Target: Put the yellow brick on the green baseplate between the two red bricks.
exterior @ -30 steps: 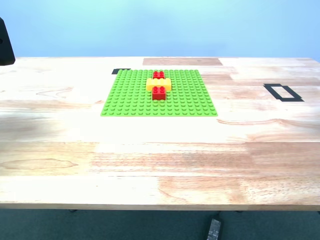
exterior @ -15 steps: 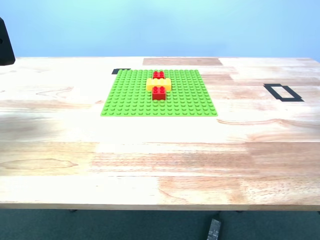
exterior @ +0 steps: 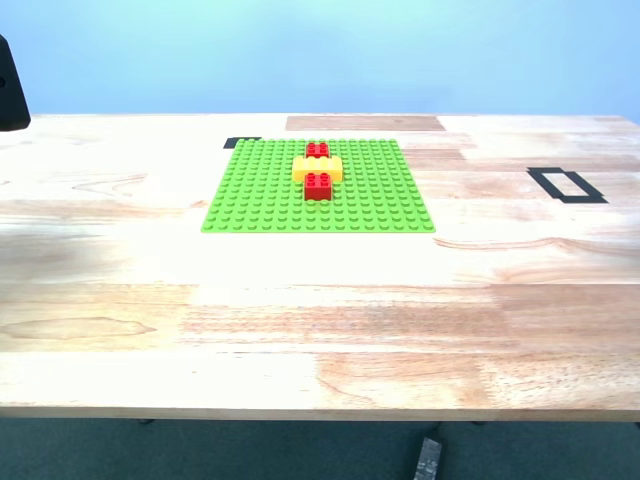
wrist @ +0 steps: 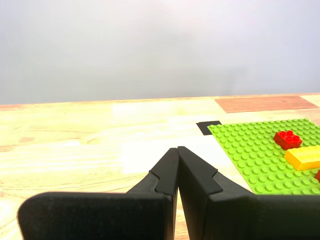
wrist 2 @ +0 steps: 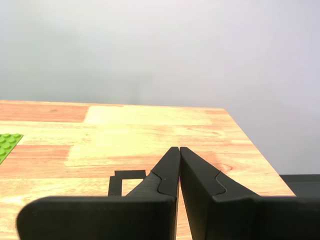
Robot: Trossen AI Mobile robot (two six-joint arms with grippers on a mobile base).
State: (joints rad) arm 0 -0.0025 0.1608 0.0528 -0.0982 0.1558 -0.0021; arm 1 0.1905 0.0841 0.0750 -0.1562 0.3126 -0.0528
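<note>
- On the green baseplate (exterior: 318, 187), upper middle of the exterior view, the yellow brick (exterior: 317, 168) is seated between the two red bricks (exterior: 318, 185), touching both.
- My first gripper (wrist: 177, 150) and my second gripper (wrist 2: 179, 150) are seen pressed together, empty.

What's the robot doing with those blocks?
Nothing is being handled right now. The yellow brick already sits on the green baseplate, between the two red bricks. My first hand and my second hand are both shut, empty, and away from the bricks. The job looks done.
</note>
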